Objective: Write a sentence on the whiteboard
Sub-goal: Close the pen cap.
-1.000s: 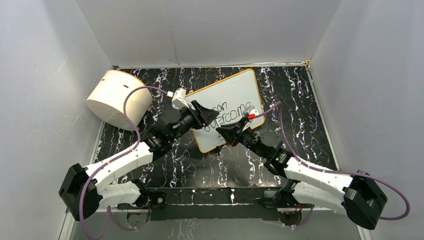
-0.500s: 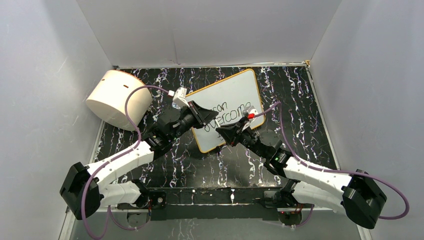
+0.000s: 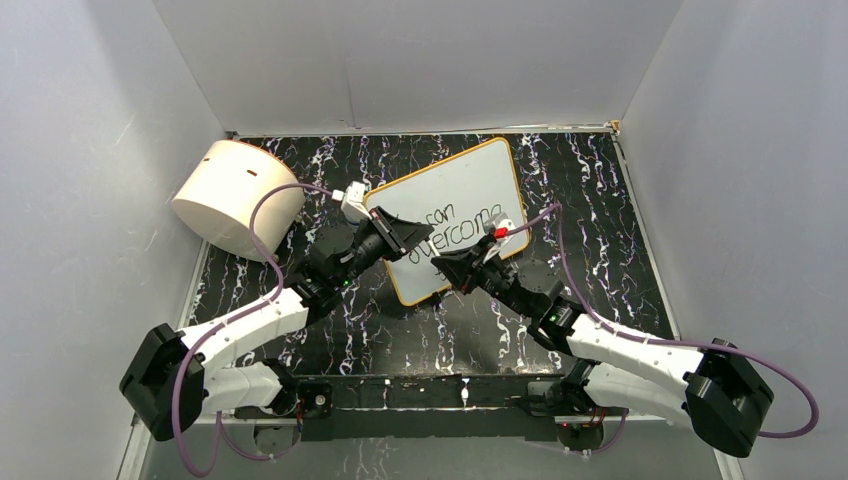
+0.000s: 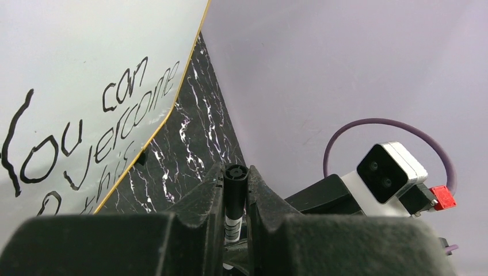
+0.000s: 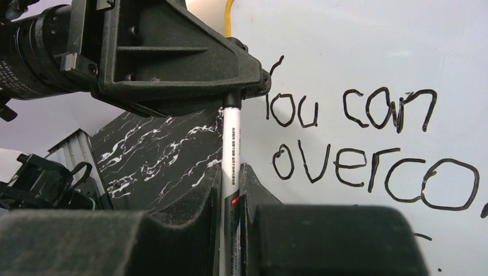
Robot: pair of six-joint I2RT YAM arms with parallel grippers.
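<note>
Where the two arms meet over the near left part of the whiteboard [image 3: 470,180], a white marker [image 5: 232,135] is held between them. The right claw [image 5: 231,172] is seen closed on the marker's white barrel. The left claw [image 4: 235,192] is closed tight on the marker's black end [image 4: 235,172], one finger on either side. The whiteboard is set askew on the black marbled tabletop [image 3: 600,230]. The sentence [image 5: 345,169] is read in thin black strokes: "You can overcome", with "this" partly seen below in the left wrist view. A cream cylinder [image 3: 235,195] is noted at the far left, apart from the board.
</note>
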